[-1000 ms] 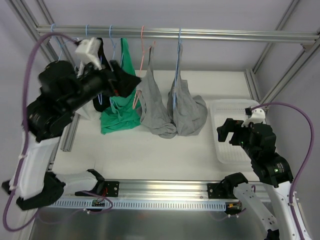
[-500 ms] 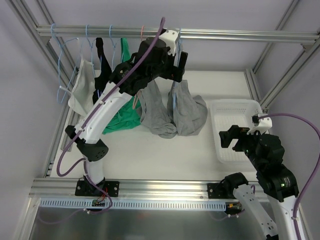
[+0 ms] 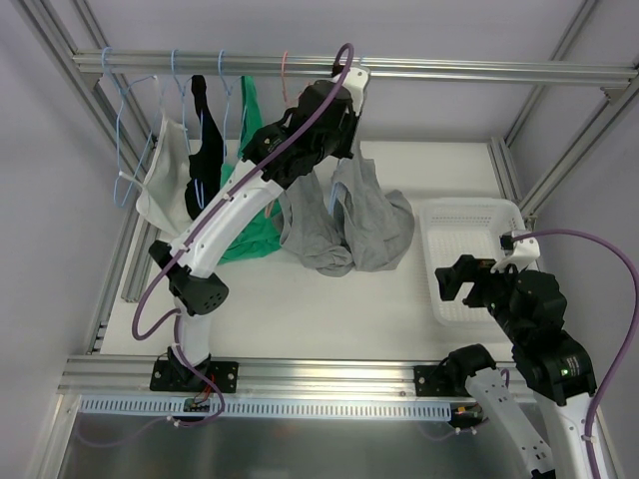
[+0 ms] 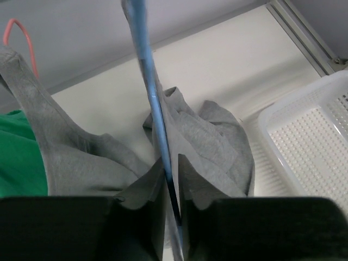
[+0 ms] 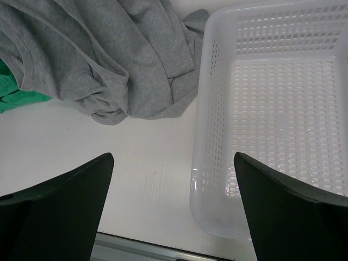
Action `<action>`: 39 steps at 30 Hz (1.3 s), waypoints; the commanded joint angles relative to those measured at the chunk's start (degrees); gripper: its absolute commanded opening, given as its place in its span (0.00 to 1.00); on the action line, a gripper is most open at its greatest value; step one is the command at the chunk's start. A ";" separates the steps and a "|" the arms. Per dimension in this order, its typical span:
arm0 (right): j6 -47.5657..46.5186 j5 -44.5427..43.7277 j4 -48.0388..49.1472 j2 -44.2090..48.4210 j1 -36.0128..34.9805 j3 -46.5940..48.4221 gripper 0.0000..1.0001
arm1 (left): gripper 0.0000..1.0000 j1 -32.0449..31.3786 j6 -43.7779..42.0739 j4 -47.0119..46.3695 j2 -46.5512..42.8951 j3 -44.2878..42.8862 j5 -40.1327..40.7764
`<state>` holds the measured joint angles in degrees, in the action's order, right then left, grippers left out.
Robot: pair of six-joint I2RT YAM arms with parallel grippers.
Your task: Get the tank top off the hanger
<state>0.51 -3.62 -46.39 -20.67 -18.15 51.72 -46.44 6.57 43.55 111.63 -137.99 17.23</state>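
Observation:
A grey tank top (image 3: 377, 228) hangs from a blue hanger (image 4: 147, 70) on the rail, its lower part bunched on the table. My left gripper (image 3: 346, 152) reaches in high over it. In the left wrist view the left gripper (image 4: 171, 168) is shut on the blue hanger's wire, with the grey tank top (image 4: 217, 147) just behind. My right gripper (image 3: 467, 279) hovers open at the basket's near left corner, holding nothing. In the right wrist view the right gripper (image 5: 173, 157) spans bare table and basket edge, with the tank top (image 5: 136, 60) further ahead.
A white perforated basket (image 3: 469, 208) sits right of the clothes. On the rail (image 3: 479, 70) hang a second grey top (image 3: 305, 228) on a pink hanger (image 3: 285, 72), a green top (image 3: 245, 238), a black one (image 3: 205, 150) and a pale one (image 3: 160, 180).
My left arm swung from the rail's left end across to the blue hanger and its jaws closed on the wire. The right arm shifted slightly and stayed open.

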 commanded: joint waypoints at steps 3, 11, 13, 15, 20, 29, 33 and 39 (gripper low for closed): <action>-0.07 0.89 0.78 0.01 -0.22 -0.04 0.99 | 0.00 0.03 0.90 -3.03 -0.01 -1.58 3.76; 0.19 1.07 1.48 -0.16 -0.22 -0.66 0.99 | 0.00 -0.15 6.25 -5.66 -7.82 -0.35 4.56; 0.37 1.33 1.65 -0.16 -0.30 -0.83 0.99 | 0.00 -0.23 7.31 -6.81 -10.10 0.79 4.04; 0.45 1.42 1.83 -0.08 -0.22 -1.01 1.00 | 0.00 -0.23 8.55 -8.83 -11.78 3.51 3.51; 0.19 1.60 2.45 -1.22 -0.22 -1.10 0.99 | 0.00 -0.41 9.60 -14.19 -16.97 11.34 -0.71; 0.45 2.47 4.64 -2.80 -0.30 -2.33 0.99 | 0.00 -0.59 11.62 -17.09 -22.24 19.15 -2.38; 0.45 5.79 8.66 -3.41 -0.30 -2.42 0.99 | 0.00 -1.02 14.43 -17.18 -29.18 28.90 -4.83; 0.89 21.96 21.31 -7.45 -0.30 -2.33 0.99 | 0.00 -1.64 15.14 -21.48 -41.39 46.74 -10.36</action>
<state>0.71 7.42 -36.82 -25.47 -18.15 49.25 -47.33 20.21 28.56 76.64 -95.61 11.55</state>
